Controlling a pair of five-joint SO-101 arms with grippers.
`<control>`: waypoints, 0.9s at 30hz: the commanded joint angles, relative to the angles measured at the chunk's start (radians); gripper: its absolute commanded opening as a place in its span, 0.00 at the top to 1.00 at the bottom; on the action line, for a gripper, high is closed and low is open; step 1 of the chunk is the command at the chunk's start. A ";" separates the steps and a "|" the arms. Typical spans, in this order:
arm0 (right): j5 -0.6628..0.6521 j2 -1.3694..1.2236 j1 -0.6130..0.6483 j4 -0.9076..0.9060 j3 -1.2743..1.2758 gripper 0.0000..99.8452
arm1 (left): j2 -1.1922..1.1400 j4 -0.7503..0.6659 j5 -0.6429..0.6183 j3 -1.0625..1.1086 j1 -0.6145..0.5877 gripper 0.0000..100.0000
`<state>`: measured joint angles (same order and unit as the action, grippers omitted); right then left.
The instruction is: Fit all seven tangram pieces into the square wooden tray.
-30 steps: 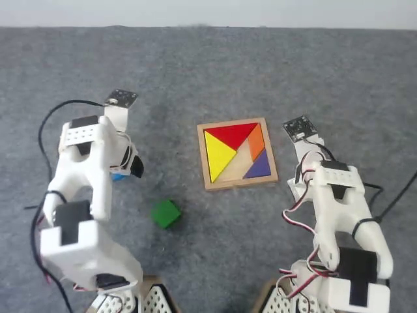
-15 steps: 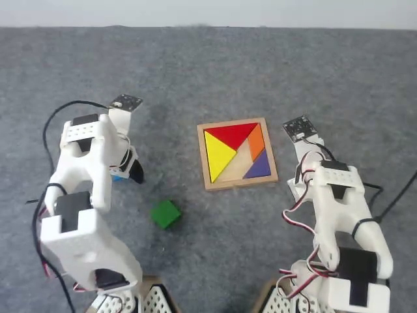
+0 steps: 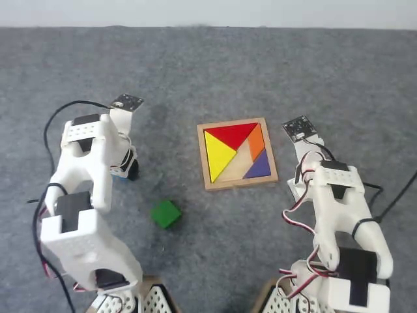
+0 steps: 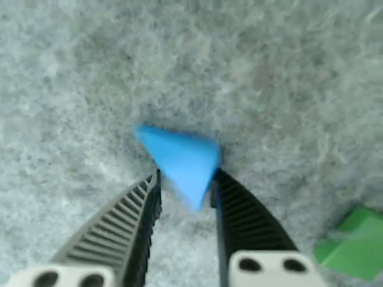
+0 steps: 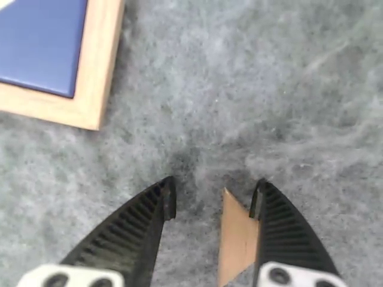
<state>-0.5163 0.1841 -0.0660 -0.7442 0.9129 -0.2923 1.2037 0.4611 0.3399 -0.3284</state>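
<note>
The square wooden tray (image 3: pixel 207 177) lies mid-table with red (image 3: pixel 231 135), yellow (image 3: pixel 217 156), orange (image 3: pixel 257 141) and purple (image 3: pixel 260 167) pieces in it; bare wood shows between them. My left gripper (image 4: pixel 186 174) is shut on the blue triangle (image 4: pixel 179 156), which rests on the carpet left of the tray (image 3: pixel 118 175). A green square piece (image 3: pixel 165 213) lies loose nearer me and to its right. My right gripper (image 5: pixel 215 185) stands open over the carpet near the tray's corner (image 5: pixel 90 113). A tan flat piece (image 5: pixel 236 239) sits against one of its fingers.
Grey carpet covers the whole table. The left arm (image 3: pixel 81 176) stands left of the tray and the right arm (image 3: pixel 329 195) right of it. Open carpet stretches behind the tray and between the arms.
The left gripper's fingers have drawn together on the blue triangle and the wrist has shifted slightly. The right arm, tray and green piece have not moved.
</note>
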 commanded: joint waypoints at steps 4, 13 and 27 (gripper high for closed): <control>-0.015 0.050 0.001 0.018 -0.008 0.79 | 0.014 -0.018 -0.006 -0.033 -0.005 0.90; -0.015 0.050 -0.001 0.018 -0.008 0.79 | 0.015 0.048 -0.140 -0.056 0.009 0.82; -0.015 0.050 -0.001 0.018 -0.006 0.79 | -0.037 -0.003 -0.405 -0.154 0.023 0.80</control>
<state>-0.5163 0.1841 -0.0660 -0.7442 0.9129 -0.3122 1.2283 0.0852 0.2294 -0.3207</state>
